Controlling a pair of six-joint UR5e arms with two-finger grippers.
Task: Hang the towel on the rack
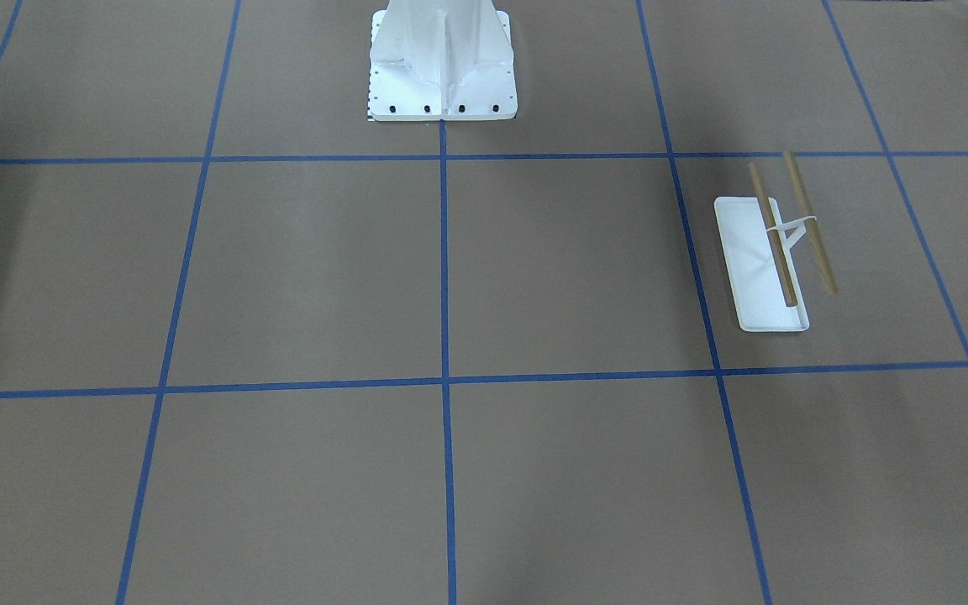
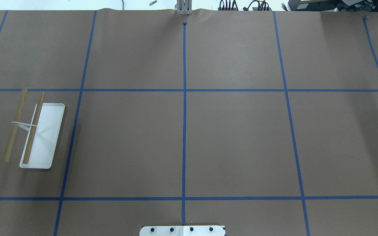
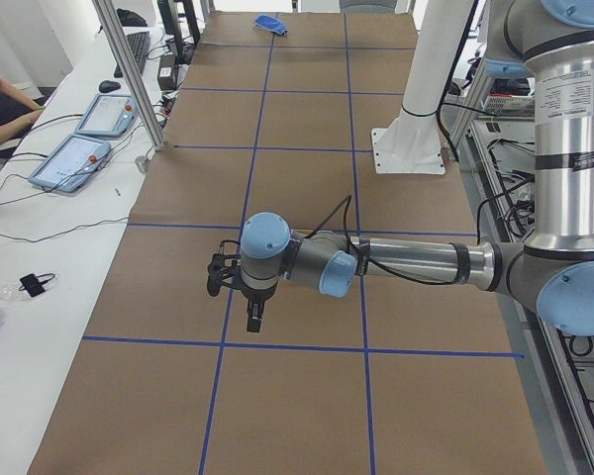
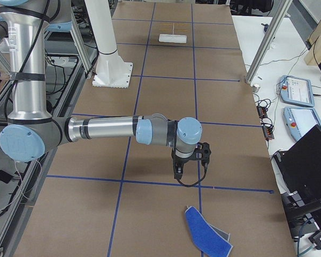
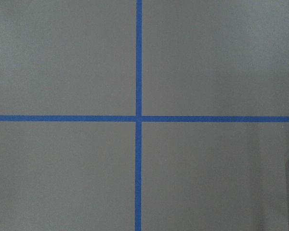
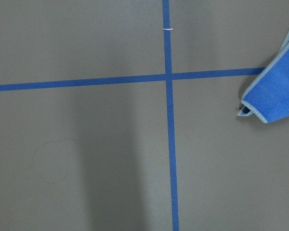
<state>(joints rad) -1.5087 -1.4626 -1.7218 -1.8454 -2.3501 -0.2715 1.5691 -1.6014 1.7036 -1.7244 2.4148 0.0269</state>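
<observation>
The bench (image 2: 235, 141) is long, so the smart play is probably for the right end effector (image 4: 177, 172) to drop onto the towel (image 4: 206, 233) lying just off to its side and pinch one stitched edge so it hangs free. From there it would carry the towel to the rack (image 4: 173, 37), well apart from it at the far end. Both it and the left end effector (image 3: 252, 319) are wide open, and neither holds anything. Count: one bench, one rack with two rods (image 2: 34, 127), one towel, two end effectors.
</observation>
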